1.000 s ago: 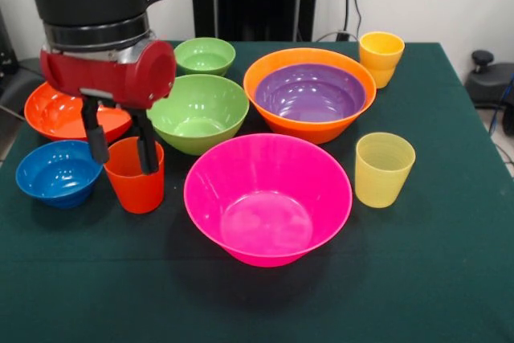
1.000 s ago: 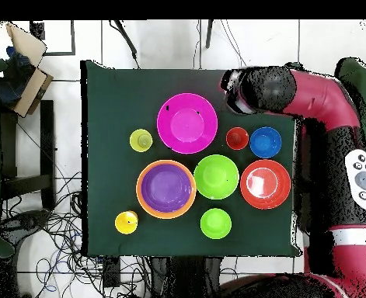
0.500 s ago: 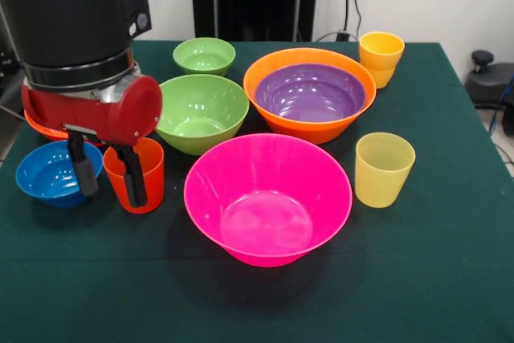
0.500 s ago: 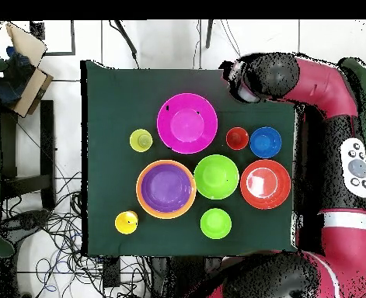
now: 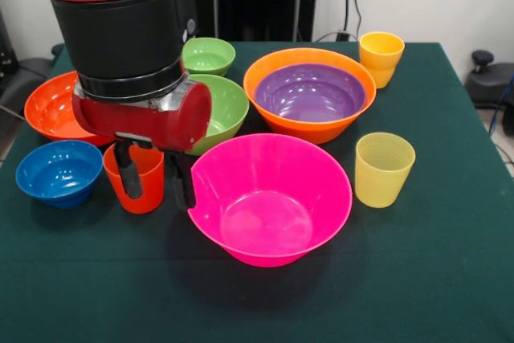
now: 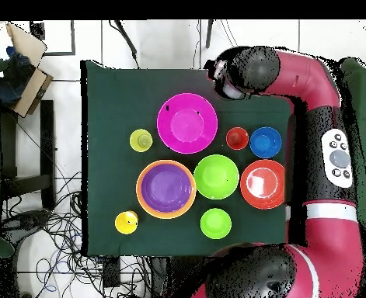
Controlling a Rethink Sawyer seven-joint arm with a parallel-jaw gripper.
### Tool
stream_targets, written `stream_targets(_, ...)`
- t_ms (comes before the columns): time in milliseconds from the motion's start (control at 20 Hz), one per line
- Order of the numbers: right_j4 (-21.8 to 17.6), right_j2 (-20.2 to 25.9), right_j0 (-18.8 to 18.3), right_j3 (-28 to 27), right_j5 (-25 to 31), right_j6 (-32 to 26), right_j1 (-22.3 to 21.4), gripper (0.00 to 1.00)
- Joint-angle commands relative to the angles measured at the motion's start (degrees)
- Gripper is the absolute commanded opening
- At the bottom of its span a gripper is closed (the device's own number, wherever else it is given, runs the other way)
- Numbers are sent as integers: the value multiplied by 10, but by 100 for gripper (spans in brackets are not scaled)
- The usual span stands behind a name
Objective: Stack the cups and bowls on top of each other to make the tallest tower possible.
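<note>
So the gripper (image 5: 154,182) hangs well above the table with its two black fingers spread apart, nothing between them. In the front view one finger sits in front of the red-orange cup (image 5: 135,179) and the other drops down by the pink bowl's (image 5: 269,198) rim on the cup side. Can't tell if either is actually touching.

Stuff on the green table (image 5: 418,279), front view, clock directions from the pink bowl:
- pink bowl: big, glossy, deep, sitting upright and empty
- red-orange cup at 9 o'clock, just beside it, small smooth tumbler, upright
- small blue bowl (image 5: 58,171) further out at 9, next to the cup
- red-orange bowl (image 5: 56,108) around 10, partly hidden behind the arm
- medium green bowl (image 5: 221,106) at about 11, half covered by the red wrist
- small green bowl (image 5: 208,55) behind that, roughly 11 to 12
- large orange bowl (image 5: 310,94) at about 1, with the shallow purple bowl (image 5: 310,92) nested inside it, only stack so far
- pale translucent yellow cup (image 5: 383,169) at 3, standing alone
- deeper yellow cup (image 5: 381,58) at about 1, near the far table corner

Overhead, the arm's head (image 6: 244,71) sits off the pink bowl (image 6: 187,122) toward 1 o'clock.
</note>
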Motion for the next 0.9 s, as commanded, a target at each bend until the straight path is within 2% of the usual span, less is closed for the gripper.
stream_targets(50, -25, -29, 26, 36, 42, -54, -23, 100)
stream_targets(650, -28, -61, 36, 72, 7, -26, -42, 100)
stream_targets(900, -21, -73, 39, 120, -24, 2, -59, 100)
